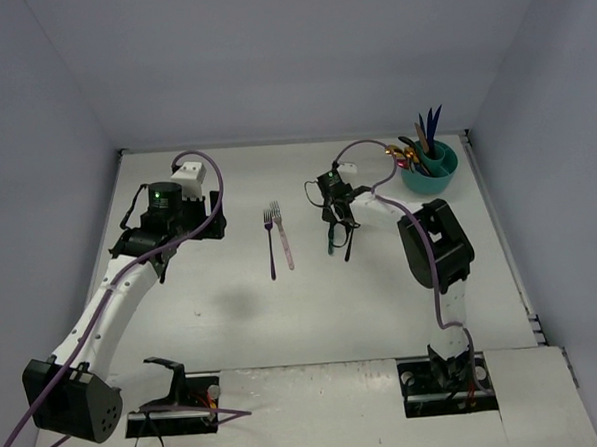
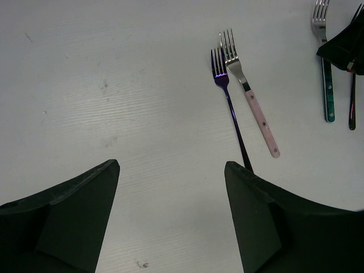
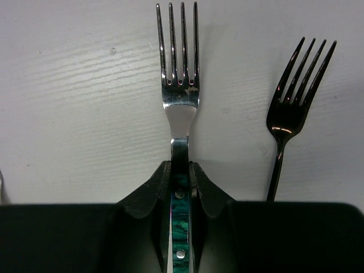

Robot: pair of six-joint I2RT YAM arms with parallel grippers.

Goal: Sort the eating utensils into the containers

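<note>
My right gripper (image 1: 334, 218) (image 3: 181, 181) is shut on the teal handle of a silver fork (image 3: 180, 85) (image 1: 331, 240), low over the table, tines pointing away. A black fork (image 3: 291, 116) (image 1: 348, 245) lies just to its right. A dark blue fork (image 1: 271, 247) (image 2: 227, 99) and a pink-handled fork (image 1: 283, 240) (image 2: 257, 114) lie side by side mid-table. My left gripper (image 1: 206, 218) (image 2: 170, 166) is open and empty, left of them. The teal caddy (image 1: 444, 181) at the back right holds several utensils upright.
White walls close in the table on the left, back and right. The caddy stands close to the right wall. In the left wrist view the right gripper (image 2: 344, 45) shows at the top right, over the teal fork (image 2: 328, 91).
</note>
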